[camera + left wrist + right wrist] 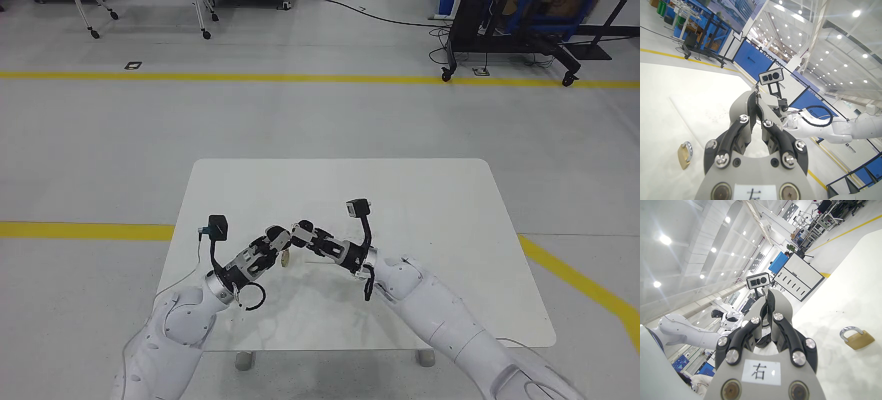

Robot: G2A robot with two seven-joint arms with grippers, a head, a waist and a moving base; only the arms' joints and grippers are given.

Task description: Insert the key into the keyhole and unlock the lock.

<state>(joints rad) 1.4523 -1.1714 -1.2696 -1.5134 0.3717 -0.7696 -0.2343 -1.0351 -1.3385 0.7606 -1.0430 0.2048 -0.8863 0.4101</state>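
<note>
Brass padlock (pixel 857 339) lies flat on tabletop (pixel 430 200), just beside both pincers. Left pincer (pixel 755 102) & right pincer (pixel 768 298) are both pinched closed, tips near each other; can't tell if either grips the key. Prob. best: pin lock body w/ one pincer, line key up w/ keyhole, then push.

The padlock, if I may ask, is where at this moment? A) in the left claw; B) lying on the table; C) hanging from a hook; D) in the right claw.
B: the padlock lies on the table, with nothing gripping it.
</note>
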